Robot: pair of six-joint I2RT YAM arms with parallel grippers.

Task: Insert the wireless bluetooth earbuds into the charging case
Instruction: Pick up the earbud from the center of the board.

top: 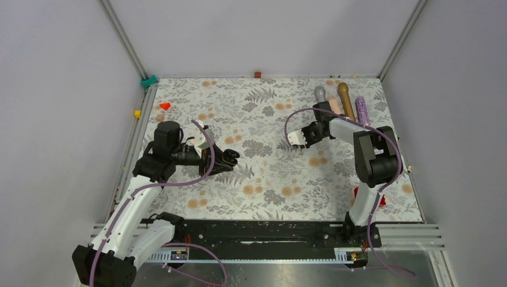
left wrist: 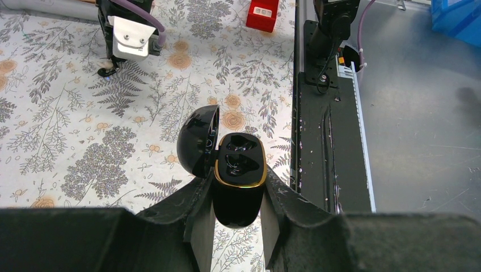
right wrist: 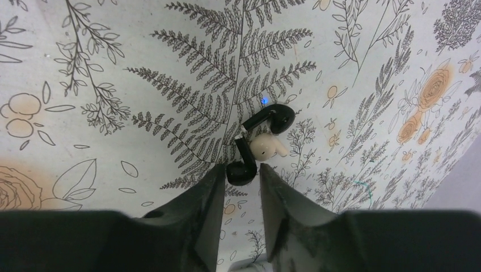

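The charging case (left wrist: 238,187) is glossy black with a gold rim. Its lid (left wrist: 197,141) is swung open to the left and two dark hollows show inside. My left gripper (left wrist: 238,195) is shut on the case body and holds it above the floral cloth at centre left (top: 231,156). Two black earbuds lie together on the cloth: one (right wrist: 273,119) farther off, one (right wrist: 240,171) nearer, with a cream earbud between them. My right gripper (right wrist: 241,174) is low over them, its narrow jaws on either side of the nearer earbud's head with slim gaps.
Several long cylinders (top: 344,97) lie at the back right beside the right arm. A red block (left wrist: 262,14) sits near the right arm's base. A red cone (top: 165,106) and a yellow cube (top: 137,113) are at the back left. A black rail (top: 269,233) borders the near edge.
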